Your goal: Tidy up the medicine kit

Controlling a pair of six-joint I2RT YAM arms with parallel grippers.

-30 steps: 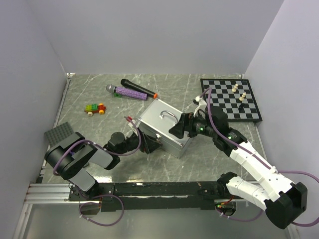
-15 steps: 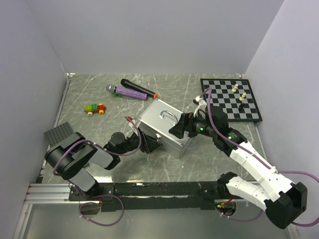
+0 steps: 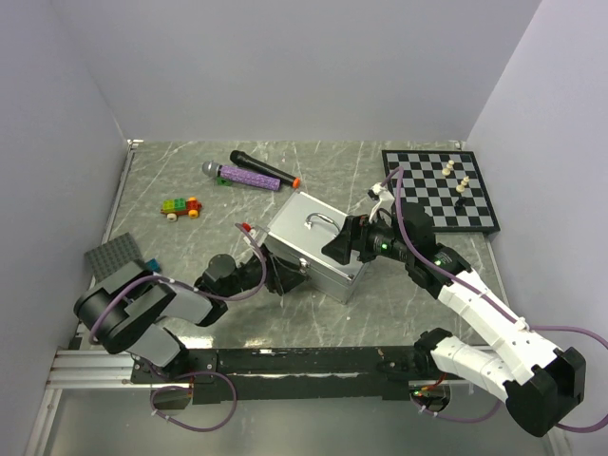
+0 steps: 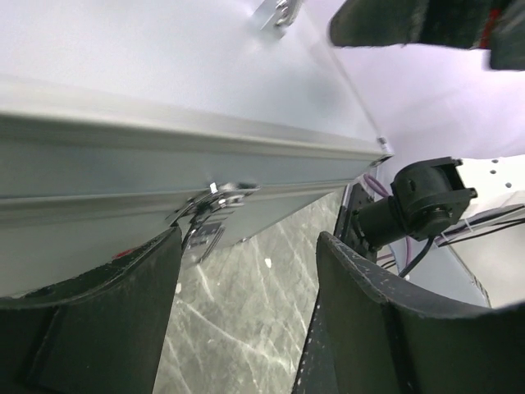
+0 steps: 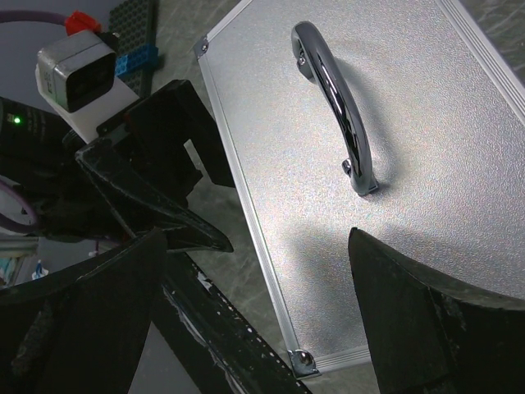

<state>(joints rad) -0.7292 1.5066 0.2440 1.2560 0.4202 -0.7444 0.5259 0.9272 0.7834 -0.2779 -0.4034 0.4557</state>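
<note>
The grey marbled worktop [image 3: 171, 176] carries the medicine kit [image 3: 309, 245] near its middle, a silver case with the lid shut. The chessboard [image 3: 442, 190] lies at 2 o'clock from it, well apart. At the case's 3 o'clock edge the right gripper [image 3: 340, 249] hangs over the lid, fingers spread wide and holding nothing. At 7 o'clock the left gripper [image 3: 282, 274] faces the front wall, fingers parted, gripping nothing. A chrome handle [image 5: 336, 115] sits on the lid. The small latch [image 4: 209, 205] stands before the left fingers' gap.
</note>
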